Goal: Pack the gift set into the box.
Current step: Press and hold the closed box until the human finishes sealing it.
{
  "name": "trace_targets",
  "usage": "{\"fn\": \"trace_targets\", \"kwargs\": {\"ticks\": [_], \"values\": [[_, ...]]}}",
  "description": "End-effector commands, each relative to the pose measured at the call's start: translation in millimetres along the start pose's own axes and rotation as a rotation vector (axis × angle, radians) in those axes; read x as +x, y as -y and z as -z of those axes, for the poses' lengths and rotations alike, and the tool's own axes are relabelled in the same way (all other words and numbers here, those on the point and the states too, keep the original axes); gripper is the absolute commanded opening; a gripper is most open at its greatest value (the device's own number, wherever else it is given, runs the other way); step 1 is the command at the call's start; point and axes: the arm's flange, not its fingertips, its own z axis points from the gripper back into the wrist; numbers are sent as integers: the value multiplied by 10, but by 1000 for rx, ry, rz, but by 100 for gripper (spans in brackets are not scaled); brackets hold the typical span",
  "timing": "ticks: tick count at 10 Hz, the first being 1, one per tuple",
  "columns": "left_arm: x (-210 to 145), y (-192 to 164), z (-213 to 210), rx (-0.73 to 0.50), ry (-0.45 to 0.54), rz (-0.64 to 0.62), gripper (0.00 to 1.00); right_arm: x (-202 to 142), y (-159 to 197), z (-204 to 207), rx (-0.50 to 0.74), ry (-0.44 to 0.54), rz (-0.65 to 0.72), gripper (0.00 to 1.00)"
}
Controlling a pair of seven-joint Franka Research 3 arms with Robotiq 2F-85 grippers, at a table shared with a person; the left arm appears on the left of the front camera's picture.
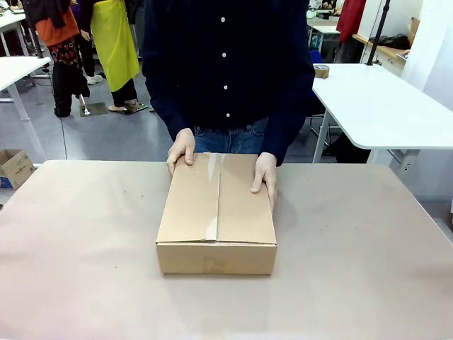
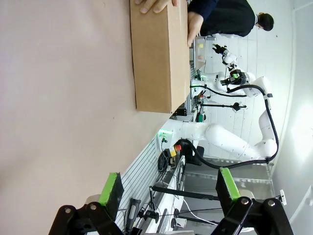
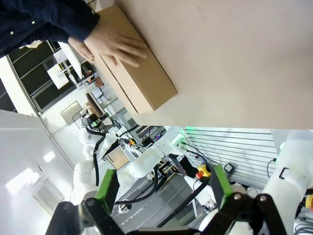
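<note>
The box (image 1: 216,212) lies in the middle of the table with its flaps closed and a clear tape strip along the centre seam. It is also seen side-on in the left wrist view (image 2: 159,54) and the right wrist view (image 3: 139,83). A person in a dark shirt stands at the far side with one hand (image 1: 182,150) on the box's far left corner and the other hand (image 1: 264,173) on its right edge. The gift set is out of view. My left gripper (image 2: 169,188) and my right gripper (image 3: 164,185) are both open and empty, well back from the box.
The brown-covered table (image 1: 85,248) is bare around the box. A small carton (image 1: 14,168) sits on the floor at far left. A white table (image 1: 382,106) with a tape roll (image 1: 321,71) stands at the back right.
</note>
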Motion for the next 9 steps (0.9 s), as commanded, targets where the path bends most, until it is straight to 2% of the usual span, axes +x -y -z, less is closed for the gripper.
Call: {"fn": "trace_targets", "kwargs": {"ticks": [1,6,7,8,9], "values": [[-23,19,11,1,8,-7,100,-10,25,-2,-7,-4,-25,100],[0,0,0,0,0,0,100,0,0,0,0,0,0,100],[288,322,408,61,-168,335,100,16,-552,534,-166,-47,-284,100],[473,650,902,108,-287,632,100,11,-984,1171,-229,-102,-509,100],[569,888,1396,126,-385,824,100,-42,-1275,1889,-258,-187,-704,100]]}}
